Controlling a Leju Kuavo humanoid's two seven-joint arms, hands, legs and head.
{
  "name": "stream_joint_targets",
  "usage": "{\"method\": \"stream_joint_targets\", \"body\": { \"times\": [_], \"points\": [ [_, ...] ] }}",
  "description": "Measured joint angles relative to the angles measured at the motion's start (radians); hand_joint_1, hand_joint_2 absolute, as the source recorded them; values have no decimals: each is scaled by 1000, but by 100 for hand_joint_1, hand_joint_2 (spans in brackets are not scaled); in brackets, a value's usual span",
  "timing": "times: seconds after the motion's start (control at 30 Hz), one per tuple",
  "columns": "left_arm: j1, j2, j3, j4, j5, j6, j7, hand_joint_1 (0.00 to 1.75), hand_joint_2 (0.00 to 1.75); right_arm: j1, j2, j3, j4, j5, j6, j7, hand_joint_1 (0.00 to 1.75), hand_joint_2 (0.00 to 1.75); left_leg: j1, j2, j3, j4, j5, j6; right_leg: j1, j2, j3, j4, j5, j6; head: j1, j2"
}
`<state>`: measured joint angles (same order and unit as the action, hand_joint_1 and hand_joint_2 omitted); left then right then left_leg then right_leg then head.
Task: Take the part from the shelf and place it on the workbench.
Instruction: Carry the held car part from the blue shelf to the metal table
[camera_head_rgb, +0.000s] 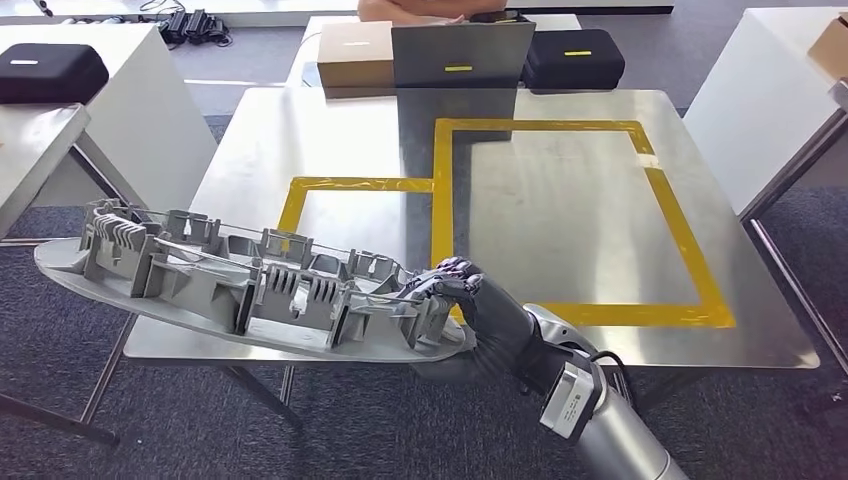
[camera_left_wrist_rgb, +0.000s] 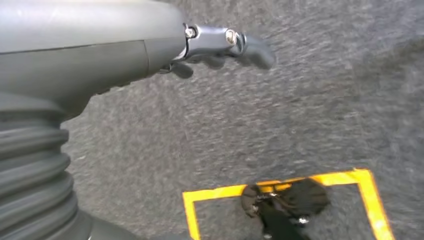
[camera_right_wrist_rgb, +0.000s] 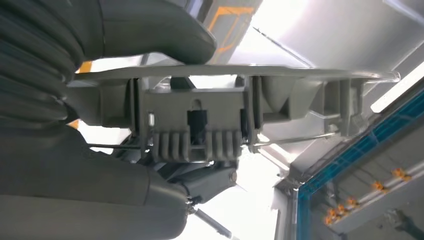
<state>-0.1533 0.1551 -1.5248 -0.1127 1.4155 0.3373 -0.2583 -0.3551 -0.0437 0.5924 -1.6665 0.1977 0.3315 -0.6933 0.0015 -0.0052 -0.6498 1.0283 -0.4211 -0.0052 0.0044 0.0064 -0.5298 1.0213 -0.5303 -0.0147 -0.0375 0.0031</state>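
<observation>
- The bench is a bare, reflective metal top marked with yellow tape: a large rectangle on the right half and a smaller outline joined to its left side.
- An upright grey panel with a small yellow label stands at the far edge of the bench, casting a dark reflection down the metal.
- Behind it lie a flat cardboard box and a black case; another black case sits on a white table at the far left.
- A white table stands at the right, and the floor is dark grey carpet.
- The right robot hand is clamped on the near end of the part, thumb on one face and fingers under the other.
- The part, a long grey moulded piece with ribs and clips, hangs over the bench's front left edge, its far end out over the carpet.
- The left robot hand hangs over carpet above a yellow floor marking, holding nothing, its fingers loosely spread.
</observation>
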Motion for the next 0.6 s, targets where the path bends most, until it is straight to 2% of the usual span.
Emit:
{"method": "stream_joint_targets", "body": {
  "times": [0.07, 0.13, 0.2, 0.23, 0.27, 0.3, 0.33, 0.37, 0.43, 0.47, 0.6],
  "points": [
    [2, 0, -1, 0, 2, 1, 2, 0, 175, -2, 1, 0, 2, 0, 0, 1, 175, 175, 4, -2, 5, -3, 4, 11, 1, -1, 1, 3, -11, 12, 0, 0],
    [1, -1, -1, 1, 5, 1, 2, 0, 175, -8, 1, 0, 5, 0, 0, 0, 175, 175, 9, -2, 12, -9, 1, 22, 0, -2, -23, 58, -44, 23, 6, 0],
    [1, 0, -1, 1, 8, 2, 1, 0, 175, -14, 1, 0, 10, -1, -1, 0, 175, 175, 9, -2, 16, -10, -4, 29, -5, -2, -95, 189, -101, 30, 12, 0],
    [2, 0, -1, 1, 9, 2, 1, 0, 175, -15, 1, 0, 14, -1, -2, -1, 175, 175, 10, -2, 17, -10, -6, 30, -7, -2, -135, 252, -119, 33, 13, 0],
    [3, 0, -1, 1, 10, 2, 0, 0, 175, -15, 1, 0, 18, -1, -3, 0, 175, 175, 10, -2, 19, -9, -9, 31, -9, -2, -161, 286, -118, 35, 14, 0],
    [4, 0, -1, 1, 10, 2, -1, 0, 175, -15, 1, 0, 22, 0, -3, 0, 175, 175, 10, -3, 21, -9, -11, 30, -11, -2, -169, 281, -97, 36, 15, 0],
    [6, 0, -1, 1, 11, 2, -2, 0, 175, -16, 1, 1, 25, 1, -5, 0, 175, 175, 10, -4, 25, -7, -14, 28, -13, -3, -155, 235, -58, 36, 16, 0],
    [7, 0, -1, 1, 12, 2, -4, 0, 175, -16, 1, 1, 27, 3, -8, 0, 175, 175, 11, -6, 28, -6, -18, 24, -14, -3, -127, 164, -13, 34, 17, 0],
    [9, 0, -1, 1, 14, 2, -8, 0, 175, -20, 1, 3, 30, 8, -17, 0, 175, 175, 8, -9, 31, 0, -24, 14, -13, -3, -77, 43, 41, 28, 20, 0],
    [10, 0, -1, 1, 15, 2, -9, 0, 175, -21, 2, 4, 31, 10, -23, 0, 175, 175, 6, -9, 30, 3, -28, 12, -12, -3, -67, 15, 49, 26, 20, 0],
    [14, 3, 0, 2, 20, 5, -11, 0, 175, -23, 4, 6, 37, 30, -69, 0, 175, 175, 6, -8, 33, -2, -27, 9, -10, -1, -65, 7, 49, 21, 16, 0]
  ]
}}
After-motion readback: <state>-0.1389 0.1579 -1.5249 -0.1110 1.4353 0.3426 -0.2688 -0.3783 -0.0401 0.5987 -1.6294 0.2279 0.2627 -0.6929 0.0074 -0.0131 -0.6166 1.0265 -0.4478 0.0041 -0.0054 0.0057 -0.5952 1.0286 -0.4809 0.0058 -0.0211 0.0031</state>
